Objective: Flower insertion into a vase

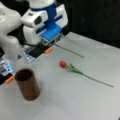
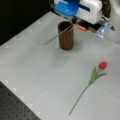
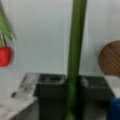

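A pale grey table (image 1: 82, 100) under soft light, with dark background (image 1: 95, 17) behind it.

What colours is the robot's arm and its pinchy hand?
The arm is smooth, rounded and white. The gripper has a boxy white body with bright blue parts and a dark round spot on one side. Its fingers are dark and blocky.

dark brown wood-grained vase (image 1: 27, 84), red tulip (image 1: 63, 64) with green leaves, green stem (image 3: 75, 50), white-and-blue gripper (image 1: 51, 40)
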Tool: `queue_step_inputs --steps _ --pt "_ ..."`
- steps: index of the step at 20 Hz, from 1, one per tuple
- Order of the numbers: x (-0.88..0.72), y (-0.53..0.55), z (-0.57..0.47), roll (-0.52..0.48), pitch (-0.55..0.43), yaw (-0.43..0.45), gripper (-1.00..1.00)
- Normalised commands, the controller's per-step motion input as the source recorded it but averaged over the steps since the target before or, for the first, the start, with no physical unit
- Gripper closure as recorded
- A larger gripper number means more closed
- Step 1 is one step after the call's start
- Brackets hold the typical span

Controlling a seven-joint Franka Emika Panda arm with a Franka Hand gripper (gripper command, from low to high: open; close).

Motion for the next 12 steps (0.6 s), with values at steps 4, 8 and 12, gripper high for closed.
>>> queue_step_inputs --steps 4,8,12 --pt "-0.70 -0.41 -0.11 0.046 -0.074 0.044 1.00" --pt "-0.63 -0.35 -0.13 -0.038 -0.121 0.144 1.00" --pt "-0.65 -0.37 -0.15 -0.128 -0.124 0.237 1.00"
